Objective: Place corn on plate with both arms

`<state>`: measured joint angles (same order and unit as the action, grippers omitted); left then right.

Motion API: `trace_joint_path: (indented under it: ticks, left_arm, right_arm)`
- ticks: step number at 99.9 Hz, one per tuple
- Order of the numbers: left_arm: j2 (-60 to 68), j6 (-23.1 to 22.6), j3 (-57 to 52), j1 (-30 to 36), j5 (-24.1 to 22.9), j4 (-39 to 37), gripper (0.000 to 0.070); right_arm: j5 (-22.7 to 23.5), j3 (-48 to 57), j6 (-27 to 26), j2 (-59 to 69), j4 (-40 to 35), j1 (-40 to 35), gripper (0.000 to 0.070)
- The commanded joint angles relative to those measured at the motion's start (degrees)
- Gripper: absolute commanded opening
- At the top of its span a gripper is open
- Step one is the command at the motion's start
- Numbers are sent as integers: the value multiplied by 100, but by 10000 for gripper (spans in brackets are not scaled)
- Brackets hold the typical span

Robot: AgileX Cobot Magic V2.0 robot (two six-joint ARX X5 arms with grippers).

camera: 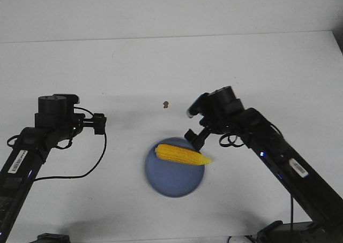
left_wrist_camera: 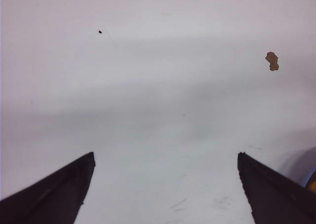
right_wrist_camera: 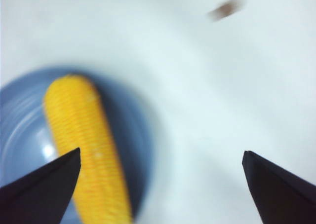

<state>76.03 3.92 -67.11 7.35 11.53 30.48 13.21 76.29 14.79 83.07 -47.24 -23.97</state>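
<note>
Front view: right gripper (camera: 194, 138) hangs just above the far-right rim of the plate (camera: 161, 185), fingers pointing down, nothing between them. Right wrist view confirms it: the two black fingertips (right_wrist_camera: 42, 184) spread wide, jaws released, with bare worktop showing between them. Image is blurred.

Corn (camera: 181, 154) lies on the plate, across its far half, blunt end toward the left, pointed end reaching over the plate's right rim. Not touched by either gripper. In the right wrist view the corn (right_wrist_camera: 86, 145) runs lengthwise on the blue plate (right_wrist_camera: 19, 130), beside one finger.

Plate sits on the white worktop (camera: 268, 77) near the middle, closer to the near edge than the far one.

Left gripper (camera: 99, 123) is well apart from the plate, toward the left side of the worktop, held off the surface. Left wrist view: fingertips (left_wrist_camera: 59, 194) wide apart, jaws released, only worktop between them. A sliver of blue and yellow shows at one edge of that view.

Small brown speck (camera: 166, 104) on the worktop, beyond the plate toward the far edge; seen also in the left wrist view (left_wrist_camera: 272, 60).
</note>
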Motion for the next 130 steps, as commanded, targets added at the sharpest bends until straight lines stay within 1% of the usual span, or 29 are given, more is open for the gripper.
trace_joint_path:
  ticks: [1,13,21,39,53,58,65,74,76,87,94,101,109,130]
  left_arm:
    - [70,-22,-52,0,7,-15,592]
    - [31,-22,-17,0,4,-59,592]
    - [-94,-17,138,0,-13,-240,592]
    - [-719,20,911,-2,-431,-933,592]
    - [-1434,46,1628,-7,-535,-1541,592]
    - [-1685,46,1856,-7,-557,-1698,592]
    - [-2052,48,2151,-7,-645,-1871,602]
    - [-2553,90,2542,-7,-708,-2120,691]
    - [-2627,92,2601,-7,-708,-2153,700]
    - [-3152,243,3047,-7,-710,-2343,700]
    - [-3429,328,3324,-7,-710,-2476,700]
    - [-3694,363,3617,2,-713,-2664,700]
    - [-3991,503,3941,2,-715,-2916,700]
    - [-4341,455,4039,4,-750,-3099,700]
  right_arm:
    - [-17,83,-188,-208,48,267,700]
    - [-22,11,-210,-787,138,844,700]
    - [-20,-162,-315,-1176,297,1182,700]
    - [-24,-1178,-625,-2304,1161,1967,700]
    - [-192,-2247,-852,-3309,1978,2302,700]
    - [-286,-2625,-918,-3687,2216,2371,700]
    - [-295,-3119,-990,-4192,2476,2420,700]
    - [-291,-3713,-1027,-4795,2697,2430,700]
    - [-293,-3845,-1027,-4927,2745,2430,700]
    - [-297,-4468,-1156,-5654,3110,2430,700]
    - [-365,-4564,-1244,-6144,3163,2430,700]
    - [-638,-4612,-1250,-6483,3106,2430,700]
    - [-872,-4658,-1246,-6732,2865,2430,700]
    - [-876,-4680,-1327,-6916,2983,2430,700]
